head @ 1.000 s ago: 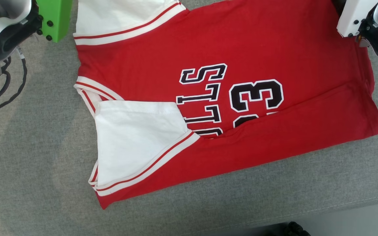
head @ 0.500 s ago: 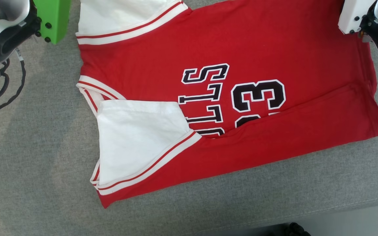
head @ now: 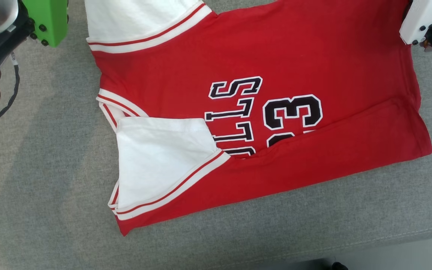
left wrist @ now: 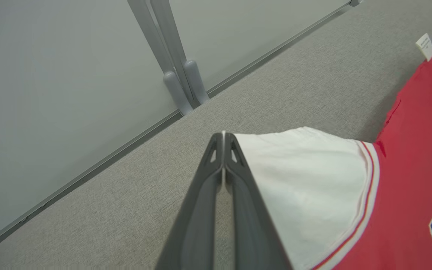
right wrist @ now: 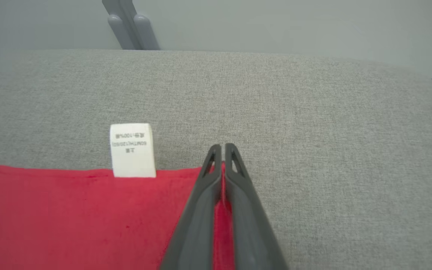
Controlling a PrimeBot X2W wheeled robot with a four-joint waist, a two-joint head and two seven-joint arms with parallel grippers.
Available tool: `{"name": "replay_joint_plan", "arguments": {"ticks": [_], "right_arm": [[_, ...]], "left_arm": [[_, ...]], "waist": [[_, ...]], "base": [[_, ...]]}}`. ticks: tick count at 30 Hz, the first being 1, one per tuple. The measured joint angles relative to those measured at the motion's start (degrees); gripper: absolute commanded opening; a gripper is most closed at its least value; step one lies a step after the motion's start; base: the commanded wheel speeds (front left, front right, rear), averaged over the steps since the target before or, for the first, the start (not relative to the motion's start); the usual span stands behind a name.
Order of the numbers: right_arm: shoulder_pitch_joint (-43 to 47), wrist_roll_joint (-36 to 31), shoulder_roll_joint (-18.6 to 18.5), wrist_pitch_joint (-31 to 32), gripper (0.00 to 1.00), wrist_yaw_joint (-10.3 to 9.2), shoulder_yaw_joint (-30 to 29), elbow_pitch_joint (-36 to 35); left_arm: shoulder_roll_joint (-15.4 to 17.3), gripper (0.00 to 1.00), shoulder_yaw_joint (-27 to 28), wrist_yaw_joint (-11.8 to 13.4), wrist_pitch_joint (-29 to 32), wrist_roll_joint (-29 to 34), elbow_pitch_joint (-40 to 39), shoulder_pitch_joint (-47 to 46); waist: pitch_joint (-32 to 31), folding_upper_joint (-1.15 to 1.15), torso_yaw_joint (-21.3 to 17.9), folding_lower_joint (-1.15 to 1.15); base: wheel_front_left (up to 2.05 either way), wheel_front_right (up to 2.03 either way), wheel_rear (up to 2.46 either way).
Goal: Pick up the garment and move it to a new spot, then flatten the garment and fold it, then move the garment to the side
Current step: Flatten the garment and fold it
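The garment [head: 283,56], a red jersey w/ white sleeves, lies on the grey cloth worktop [head: 43,195] w/ its far edge being lifted, collar end toward the robot's left, hem toward its right. Its near long edge is folded in over the front, w/ the near sleeve [head: 159,161] laid on top, so part of the print is covered.

The left pincer [left wrist: 223,135] is closed tight on the edge of the far sleeve [left wrist: 306,180], a sliver of white btwn its tips. The right pincer [right wrist: 223,150] is closed on the red hem corner, near the care label [right wrist: 132,150]. Both grips sit on the far edge, prob. to lift it evenly & fold it toward the near side w/o skewing.

Writing: black, white-edged "LLS", first letters hidden under the fold; "3" plus a half-hidden digit. The label print is upside down: "100%" approx. readable, the rest too small.
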Motion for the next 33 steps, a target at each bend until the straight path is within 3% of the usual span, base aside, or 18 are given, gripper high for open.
{"name": "replay_joint_plan", "arguments": {"ticks": [9,17,24,33], "right_arm": [[3.80,1.15,-0.93,-1.07,0.00,0.00,-1.11,-4.46],[10.09,2.81,-3.43,-2.22,0.00,0.00,-3.86,-9.22],[17.79,4.46,-6.41,-4.89,0.00,0.00,-9.11,-11.18],[27.78,4.56,-7.12,-8.80,0.00,0.00,-14.85,-14.56]], "left_arm": [[1.37,0.00,-0.11,-0.01,-2.36,-1.56,-1.68,2.78],[4.02,0.00,0.46,0.33,-4.60,-4.67,-8.64,9.15],[7.59,0.00,0.81,3.00,-6.56,-7.92,-18.46,17.90],[11.79,0.00,0.85,7.15,-9.76,-10.15,-28.66,28.03]], "waist": [[-2.34,0.00,-0.03,0.00],[-4.86,0.00,0.31,0.00],[-6.95,0.00,2.35,0.00],[-9.78,0.00,4.92,0.00]], "base": [[0.00,0.00,0.00],[0.00,0.00,0.00],[0.00,0.00,0.00],[0.00,0.00,0.00]]}}
